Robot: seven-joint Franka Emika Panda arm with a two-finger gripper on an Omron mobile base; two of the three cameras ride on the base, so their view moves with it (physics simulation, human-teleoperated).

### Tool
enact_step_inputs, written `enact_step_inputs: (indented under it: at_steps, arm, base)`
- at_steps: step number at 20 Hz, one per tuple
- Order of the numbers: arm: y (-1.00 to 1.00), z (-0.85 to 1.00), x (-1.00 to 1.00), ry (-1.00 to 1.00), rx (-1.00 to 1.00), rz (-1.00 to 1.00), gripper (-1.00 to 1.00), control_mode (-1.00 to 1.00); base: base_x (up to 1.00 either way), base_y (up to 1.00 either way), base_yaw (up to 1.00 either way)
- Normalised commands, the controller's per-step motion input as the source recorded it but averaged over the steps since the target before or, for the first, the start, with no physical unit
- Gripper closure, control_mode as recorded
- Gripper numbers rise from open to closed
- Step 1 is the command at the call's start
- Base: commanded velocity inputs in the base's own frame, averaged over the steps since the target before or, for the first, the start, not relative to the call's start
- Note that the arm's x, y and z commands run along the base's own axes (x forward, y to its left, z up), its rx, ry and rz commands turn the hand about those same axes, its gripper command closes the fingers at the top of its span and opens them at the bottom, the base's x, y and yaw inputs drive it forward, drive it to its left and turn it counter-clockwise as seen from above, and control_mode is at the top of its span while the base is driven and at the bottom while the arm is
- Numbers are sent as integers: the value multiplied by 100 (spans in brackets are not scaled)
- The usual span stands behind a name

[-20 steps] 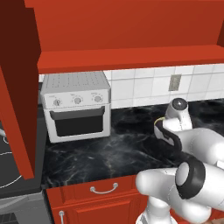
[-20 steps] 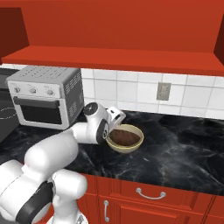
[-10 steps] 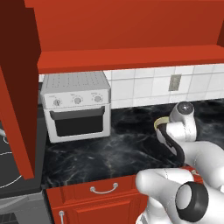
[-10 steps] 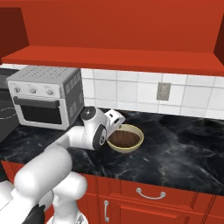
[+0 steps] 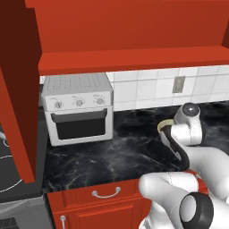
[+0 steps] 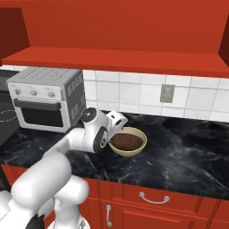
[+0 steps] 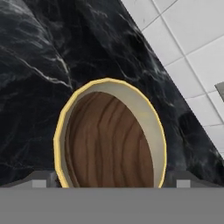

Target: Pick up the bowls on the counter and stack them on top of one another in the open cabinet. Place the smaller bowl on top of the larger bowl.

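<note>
Bowls nested on the black counter, hand low beside them

Bowls first: I count two, and they sit one inside the other. The pale yellowish-tan round bowl (image 6: 129, 142) stands upright on the glossy black marble counter with white veins (image 6: 188, 156), and the dark brown wood-grained bowl (image 6: 127, 142) lies inside it, filling most of its hollow. From the hand camera the tan rim (image 7: 110, 83) curves round the top and sides of the brown wood-grain disc (image 7: 109, 140), with a crescent of lighter inner wall showing toward two o'clock. Beyond the pair, toward one o'clock, white wall tiles (image 7: 183, 39) meet the counter.

From the left base camera just a sliver of the tan rim (image 5: 164, 122) peeks out at nine o'clock of the robot's wrist. The white arm's two-finger gripper (image 6: 117, 129) hangs just over the near-left edge of the nested pair; its fingertips are hidden against the bowl, so I cannot tell how wide it stands or whether it touches the rim.

One white toaster oven with three knobs and a dark glass door (image 5: 79, 107) sits on the counter well apart from the bowls, at nine o'clock of them. One grey wall outlet (image 6: 167, 93) is on the tiles at about one o'clock of the bowls. Above, the big red wall cabinet with its thick red shelf floor (image 6: 120, 60) runs across the top; its darker red side door (image 5: 18, 94) stands open at the left base camera's left edge. Red drawers with silver handles (image 6: 154, 198) sit below the counter.
</note>
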Motion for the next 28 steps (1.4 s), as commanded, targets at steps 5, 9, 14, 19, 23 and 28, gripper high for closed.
enact_step_inputs:
  at_steps: [5,9,14,19,23,28]
  arm:
    - [7,18,-10,0,0,0,-100,-100]
    - [22,11,-12,0,0,-4,-100,-100]
    - [27,16,-16,0,0,-6,-100,-100]
    - [28,23,-11,0,0,-8,-100,-100]
    - [31,18,-2,0,0,-11,-100,-100]
    - [24,4,0,2,0,-12,-100,-100]
  base:
    - [0,0,0]
    - [0,0,0]
    - [0,0,0]
    - [0,0,0]
    - [0,0,0]
    - [0,0,0]
